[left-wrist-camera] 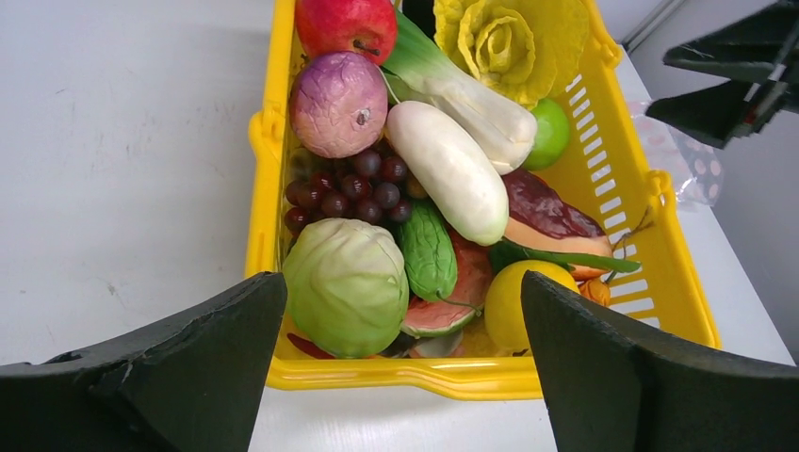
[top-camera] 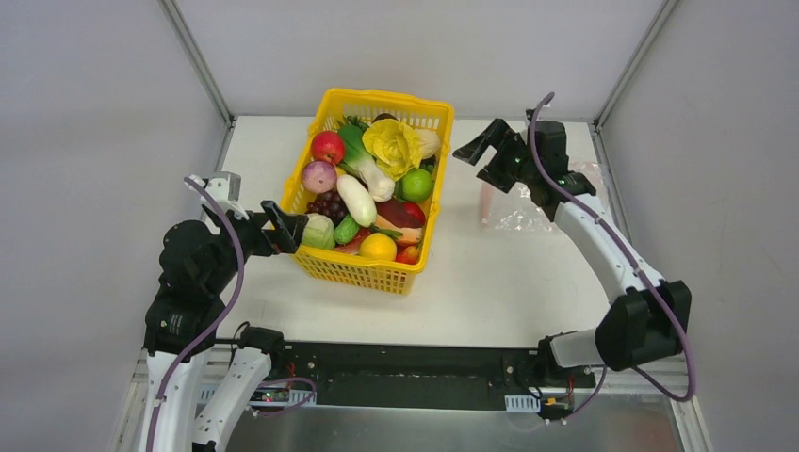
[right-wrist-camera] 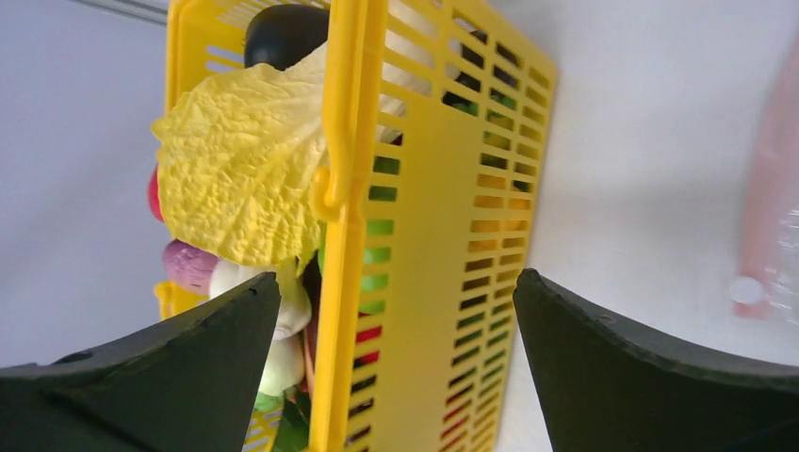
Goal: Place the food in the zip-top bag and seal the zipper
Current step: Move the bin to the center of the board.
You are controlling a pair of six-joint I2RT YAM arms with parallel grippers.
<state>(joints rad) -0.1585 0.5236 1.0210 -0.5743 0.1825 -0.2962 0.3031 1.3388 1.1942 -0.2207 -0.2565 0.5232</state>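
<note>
Toy food fills a yellow mesh basket (top-camera: 350, 268): a yellow ruffled cabbage (top-camera: 392, 144), white radish (top-camera: 356, 199), red apple (top-camera: 328, 147), green lime (top-camera: 416, 185), green cabbage (left-wrist-camera: 347, 284). The clear zip-top bag (top-camera: 528, 209) lies on the table right of the basket, partly under my right arm; its pinkish zipper strip (top-camera: 484, 200) faces the basket. My left gripper (top-camera: 285, 226) is open and empty at the basket's left near corner. My right gripper (top-camera: 479, 151) is open and empty, held above the table beside the basket's right wall (right-wrist-camera: 443, 245).
The white table (top-camera: 499, 282) has grey walls on both sides and metal corner posts at the back. The purple onion (left-wrist-camera: 337, 104), grapes (left-wrist-camera: 353, 188) and lemon (left-wrist-camera: 518, 301) also lie in the basket.
</note>
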